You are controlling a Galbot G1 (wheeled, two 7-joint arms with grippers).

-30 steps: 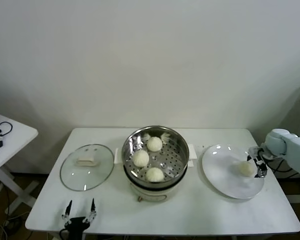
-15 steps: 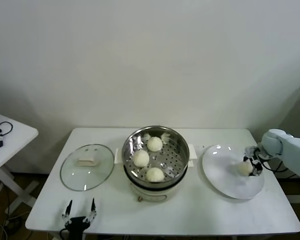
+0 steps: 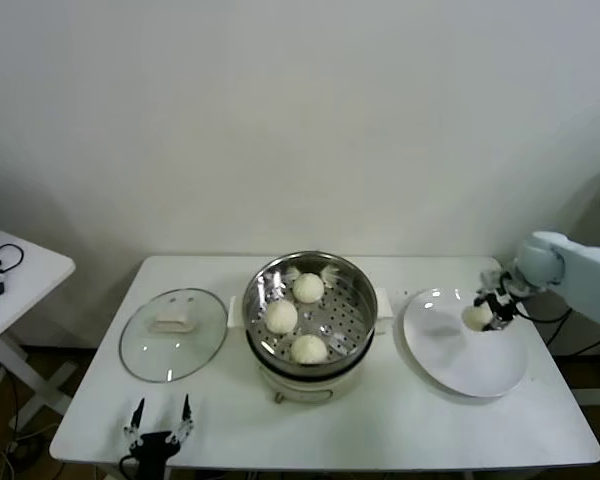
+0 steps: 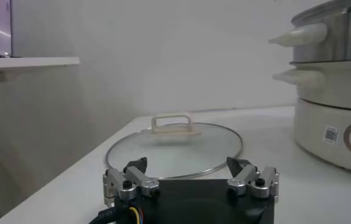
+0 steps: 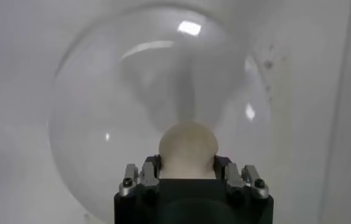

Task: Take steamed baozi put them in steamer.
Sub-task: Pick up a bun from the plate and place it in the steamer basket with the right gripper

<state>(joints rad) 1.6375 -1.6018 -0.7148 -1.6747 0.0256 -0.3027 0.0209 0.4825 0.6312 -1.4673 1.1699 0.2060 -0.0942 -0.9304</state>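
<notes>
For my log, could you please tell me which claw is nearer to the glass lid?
The left claw: it sits open at the table's near edge, just in front of the glass lid. The right claw is far across, past the steamer, gripping a baozi over the plate.

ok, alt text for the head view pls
The right gripper holds a baozi just above the white plate. Three baozi sit in the open steamer; its glass lid lies left, with the left gripper open at the table's near edge.

The white table [image 3: 400,425] carries a glass lid [image 3: 173,333] nearest the left pincer [image 3: 159,424], the steamer [image 3: 311,318] midway, and a plate [image 3: 467,346] under the right pincer [image 3: 493,306].
</notes>
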